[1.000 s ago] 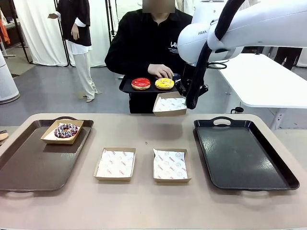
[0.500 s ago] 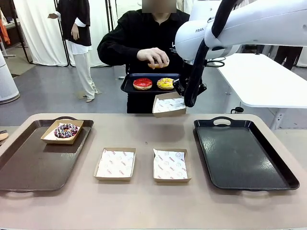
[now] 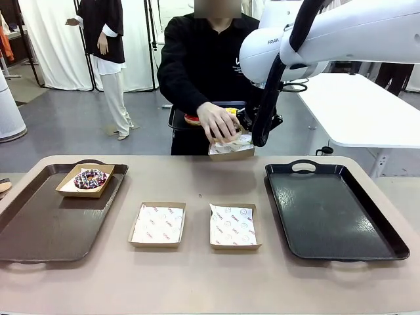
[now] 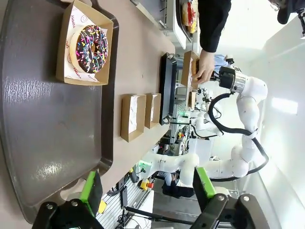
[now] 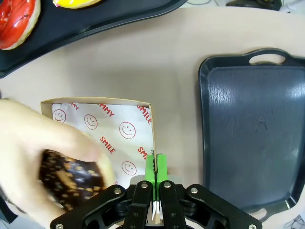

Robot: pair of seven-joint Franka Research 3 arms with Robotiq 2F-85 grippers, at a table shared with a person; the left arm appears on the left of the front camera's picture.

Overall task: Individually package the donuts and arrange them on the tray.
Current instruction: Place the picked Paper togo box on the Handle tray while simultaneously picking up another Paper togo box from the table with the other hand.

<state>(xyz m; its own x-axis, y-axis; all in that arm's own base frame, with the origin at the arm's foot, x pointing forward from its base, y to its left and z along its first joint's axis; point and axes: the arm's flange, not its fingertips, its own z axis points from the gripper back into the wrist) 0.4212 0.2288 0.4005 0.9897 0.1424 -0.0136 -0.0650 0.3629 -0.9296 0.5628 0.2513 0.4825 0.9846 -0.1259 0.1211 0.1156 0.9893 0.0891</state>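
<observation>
Front view: my right end effector (image 3: 248, 134) is up past the far edge of the bench (image 3: 210, 184), clamped on one wall of a paper-lined box (image 3: 231, 147) held in the air. The person's hand (image 3: 218, 123) is down in that box. The purple sprinkled donut (image 3: 90, 178) sits boxed on the brown tray (image 3: 52, 223) at left. Two spare boxes (image 3: 157, 224) lie flat mid-bench, and the black tray (image 3: 331, 210) is on the right.

Left wrist view: my left end effector (image 4: 147, 171) hangs over the near end of the brown tray, pads apart with nothing between them. The boxed donut is at the tray's far end.

Right wrist view: the pads are pinched together on the thin cardboard wall, near a corner. The chocolate donut (image 5: 71, 179) is in the person's fingers over the liner, blurred, so I can't tell if it touches the paper yet. The red donut (image 5: 16, 19) and yellow donut (image 5: 76, 2) wait on the small dark tray (image 5: 109, 24) beyond.

Handling, my guess: the donuts are soft, and the glaze is sticky and easy to smear, so I'd never pinch one directly and would take the box wall instead. The box looks light but flimsy, and held by one wall it will likely sag once loaded. I'd carry it level and slow, then set it down flat.
</observation>
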